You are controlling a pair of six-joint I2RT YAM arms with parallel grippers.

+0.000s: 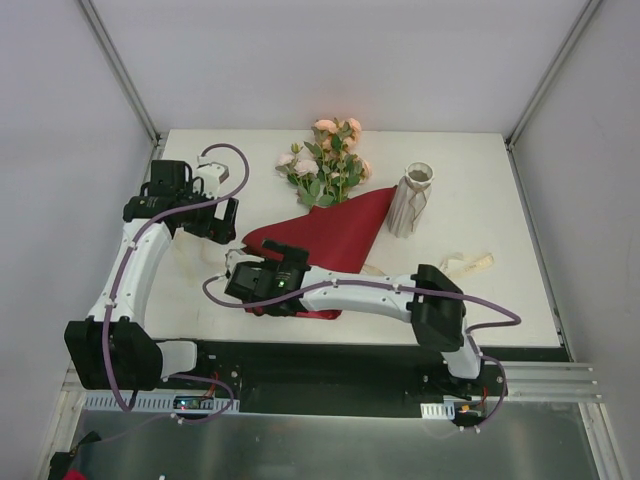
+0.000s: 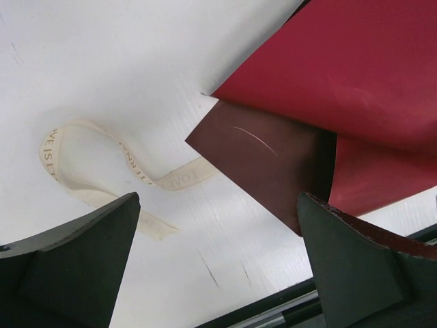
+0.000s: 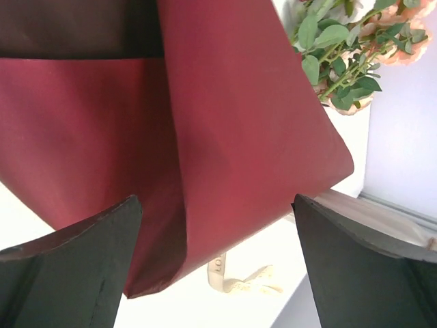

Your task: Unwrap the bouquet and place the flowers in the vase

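The left gripper and right gripper are held wide open, and nothing is gripped. The bouquet is laid in the middle of the table, flowers toward the far edge. The vase is stood just beside it.

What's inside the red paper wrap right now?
From the far end of the red paper poke peach-pink roses and green leaves. The stems are covered by the paper; how far in they reach cannot be seen.
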